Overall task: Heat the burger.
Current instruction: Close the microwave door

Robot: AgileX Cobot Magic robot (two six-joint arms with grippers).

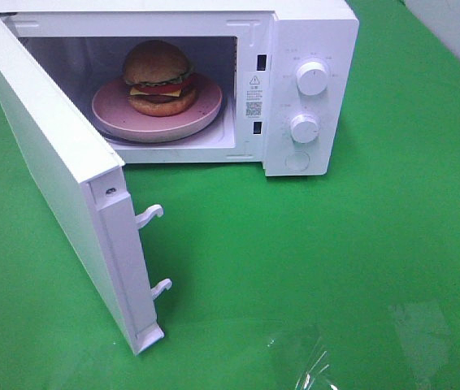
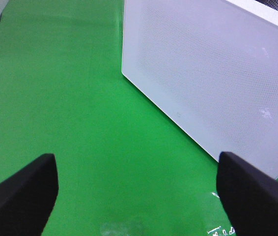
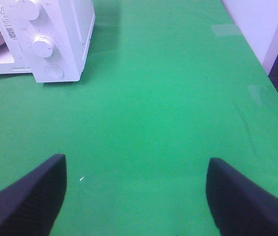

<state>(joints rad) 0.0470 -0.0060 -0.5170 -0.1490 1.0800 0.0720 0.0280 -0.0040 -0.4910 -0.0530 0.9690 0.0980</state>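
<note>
The burger [image 1: 159, 79] sits on a pink round plate [image 1: 201, 114] inside the white microwave [image 1: 311, 24], whose door [image 1: 59, 179] hangs wide open toward the front left. Neither arm shows in the exterior high view. In the left wrist view my left gripper [image 2: 136, 194] is open with nothing between its black fingers [image 2: 21, 196], facing the door's outer face [image 2: 212, 73]. My right gripper [image 3: 136, 196] is open and empty over the green cloth, with the microwave's dial panel [image 3: 43, 46] some way ahead of it.
Two white knobs [image 1: 312, 78] and a round button are on the microwave's right panel. Two latch hooks [image 1: 150, 215] stick out of the door's edge. A green cloth [image 1: 336, 268] covers the table. A patch of clear tape [image 1: 315, 366] shines near the front edge.
</note>
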